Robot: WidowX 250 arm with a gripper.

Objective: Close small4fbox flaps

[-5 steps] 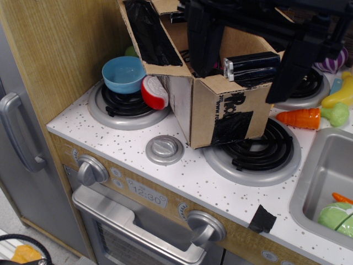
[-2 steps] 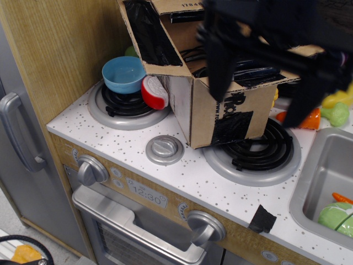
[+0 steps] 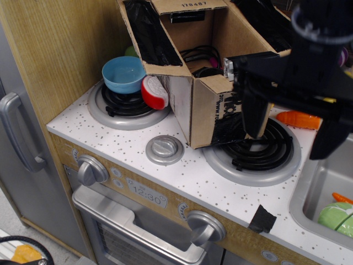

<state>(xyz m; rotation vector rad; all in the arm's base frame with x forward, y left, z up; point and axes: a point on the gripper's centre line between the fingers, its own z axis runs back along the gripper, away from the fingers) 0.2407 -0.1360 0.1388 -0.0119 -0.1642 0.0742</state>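
The small4fbox, brown cardboard with black tape and black lettering, stands on the stove top between the burners. Its top is open. The left flap, lined with black tape, stands up. The back flap bears a printed number. The right flap leans outward. The front flap, black-taped, lies roughly level over the front edge. My black gripper is open and empty. It hangs in front of the box's right side, over the front right burner. One finger covers the box's front face.
A blue bowl and a red-and-white toy sit on the left burner beside the box. An orange toy carrot lies right of the box. The sink holds a green toy. A wooden wall stands at the left.
My gripper has moved from above the box's opening to the right and down, in front of its right side. The box and flaps have stayed as they were.
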